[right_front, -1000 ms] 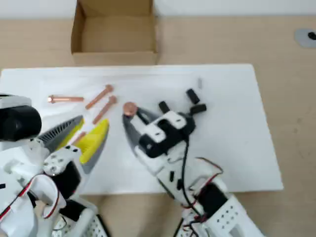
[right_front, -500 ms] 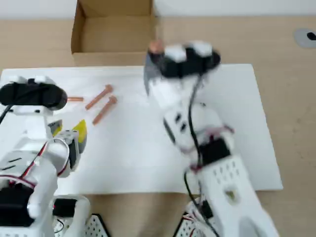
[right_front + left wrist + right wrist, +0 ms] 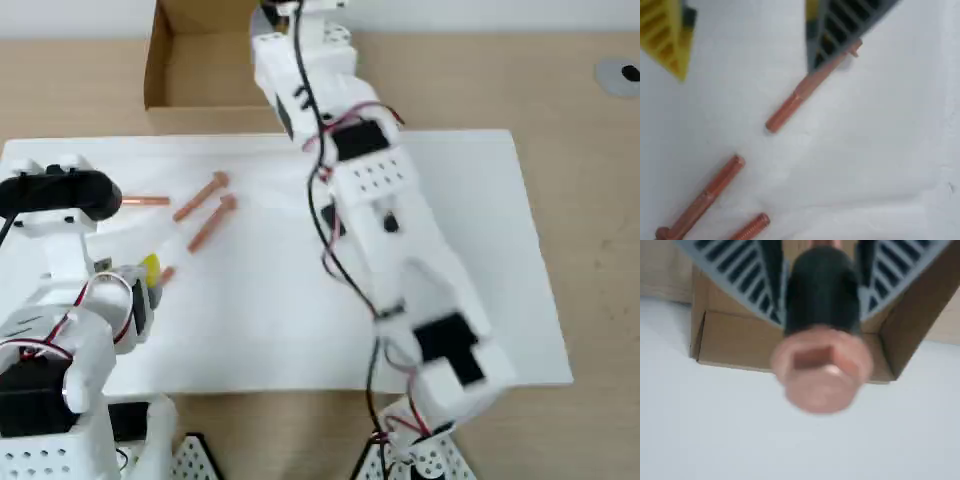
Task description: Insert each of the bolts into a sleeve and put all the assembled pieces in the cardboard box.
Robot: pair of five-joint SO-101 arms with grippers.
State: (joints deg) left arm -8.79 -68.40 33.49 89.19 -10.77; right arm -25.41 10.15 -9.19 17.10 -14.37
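Nearby, left gripper point(image 3: 745, 70): it hung low over the flat white sheet point(image 3: 480, 300), with its yellow and grey ribbed fingers spread wide and nothing between them.
Nearest bolt: a bare copper-coloured metal bolt point(image 3: 805, 90) lay on the sheet with its head end tucked under the grey finger point(image 3: 840, 30). Whether the two touched, I could not tell.
Other bolts: a second copper bolt point(image 3: 200, 196) and its neighbour point(image 3: 212, 222) lay side by side a little farther out, neither in a sleeve. A fourth bolt's shank point(image 3: 145, 201) showed beside the left arm's black motor.
Right gripper point(image 3: 821, 310): its arm was stretched right across the sheet to the far side. The gripper was clamped on a black cylindrical sleeve point(image 3: 822, 285) with a hexagon-headed copper bolt point(image 3: 822, 367) seated in it.
Cardboard box: the open brown cardboard box point(image 3: 215, 65) stood past the sheet's far edge. The assembled piece seemed to hang close to the box's right wall rather than over the middle, though the angle left that unsure.
Risk at the box: a release that near the wall could land the piece on the rim and tip it outside. The fingers gripped only the sleeve, so a tilt might let the bolt slide out.
Risk at the sheet: if the grey finger came down on top of the nearest bolt rather than astride it, the bolt would likely roll away or knock its neighbours.
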